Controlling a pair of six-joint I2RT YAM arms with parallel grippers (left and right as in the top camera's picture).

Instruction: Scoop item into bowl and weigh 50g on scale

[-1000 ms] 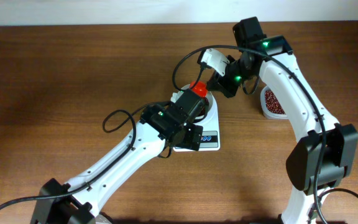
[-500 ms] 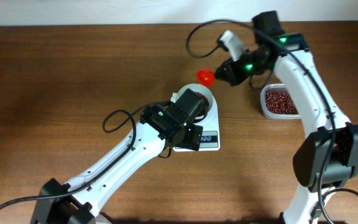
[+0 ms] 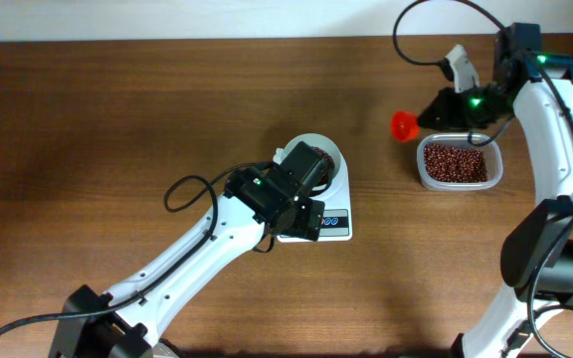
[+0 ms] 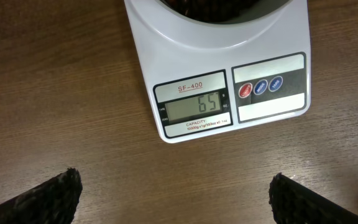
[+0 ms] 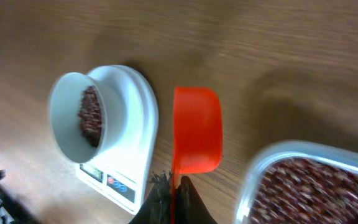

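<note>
On one brown table (image 3: 117, 119), the left arm (image 3: 217, 239) reaches over one white scale (image 4: 229, 43) and hides part of it from overhead. Its left gripper (image 4: 179, 202) hangs empty, fingers spread wide. One clear tub (image 3: 494, 169) sits well right of the scale. One white bowl (image 5: 67, 124) stands on the scale (display reads 65). The right gripper (image 5: 173, 199) pinches the handle of one red scoop (image 5: 196, 134), between bowl and tub. Beans (image 5: 91, 121) lie in both bowl and tub.

White scale (image 4: 143, 38) with grey display (image 4: 194, 107), red and blue buttons (image 4: 260, 86); white bowl (image 5: 64, 121); dark red-brown beans (image 5: 91, 118); orange-red scoop (image 5: 196, 134); clear tub (image 5: 272, 152); brown wood-grain desk (image 3: 117, 119).
</note>
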